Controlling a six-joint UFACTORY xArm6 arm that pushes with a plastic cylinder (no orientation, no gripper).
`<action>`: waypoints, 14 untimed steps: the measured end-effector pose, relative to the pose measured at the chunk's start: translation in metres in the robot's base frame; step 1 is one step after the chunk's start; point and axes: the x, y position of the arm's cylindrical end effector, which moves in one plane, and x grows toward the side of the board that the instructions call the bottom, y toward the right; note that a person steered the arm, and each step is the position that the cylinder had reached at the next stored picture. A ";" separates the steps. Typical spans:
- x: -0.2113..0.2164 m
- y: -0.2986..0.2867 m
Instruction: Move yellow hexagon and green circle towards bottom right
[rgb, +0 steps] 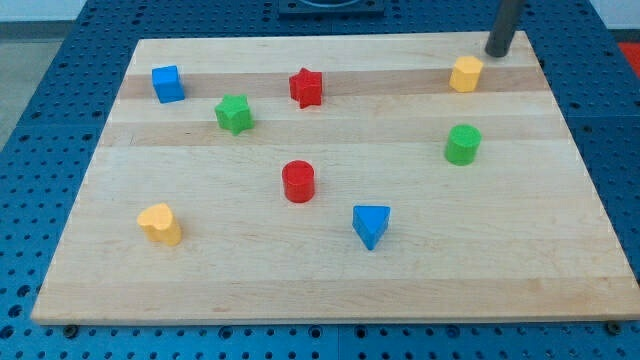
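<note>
The yellow hexagon sits near the top right corner of the wooden board. The green circle stands below it, toward the view's right. My tip is on the board at the top right, just up and to the right of the yellow hexagon, a small gap apart from it. The dark rod rises out of the view's top.
A blue cube, a green star and a red star lie in the upper left half. A red circle and a blue triangle are near the middle. A yellow heart-like block is at lower left.
</note>
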 end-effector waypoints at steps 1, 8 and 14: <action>0.000 0.000; 0.083 -0.045; 0.090 -0.101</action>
